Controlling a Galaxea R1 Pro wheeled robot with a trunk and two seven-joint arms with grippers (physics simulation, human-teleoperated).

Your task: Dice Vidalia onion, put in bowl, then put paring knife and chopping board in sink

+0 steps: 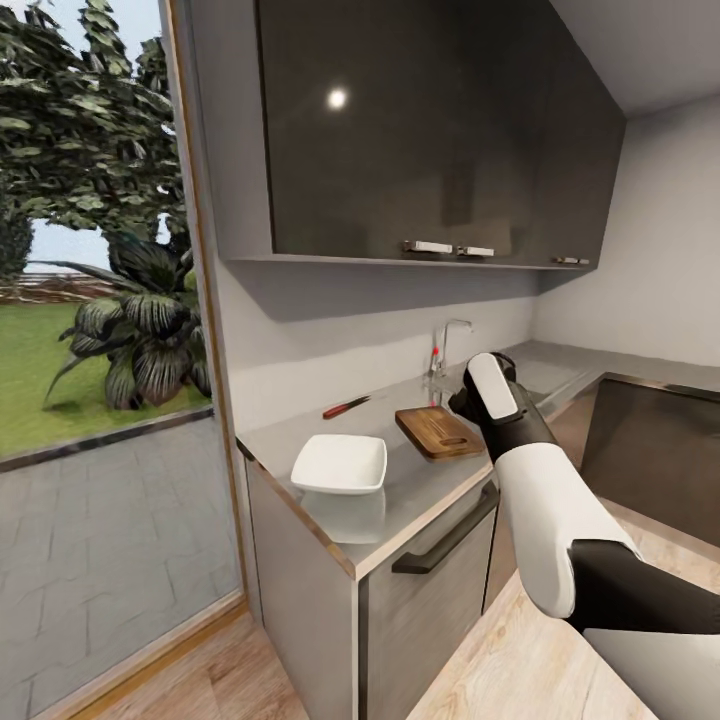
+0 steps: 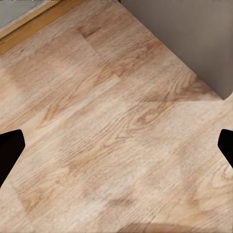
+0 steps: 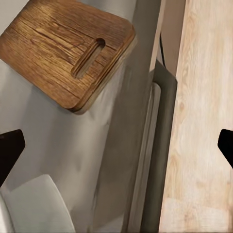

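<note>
White squarish bowl (image 1: 340,463) near countertop (image 1: 400,490) edge, brown chopping board (image 1: 438,431) beside it, red-handled paring knife (image 1: 346,406) behind — all apart.

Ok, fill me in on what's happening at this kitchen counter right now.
Nothing is being handled yet. The robot's right arm reaches over the countertop near the chopping board, its gripper open and empty above the counter's edge. The white bowl sits empty near the corner, and the paring knife lies by the wall. The left gripper is open, pointing at the wooden floor.
</note>
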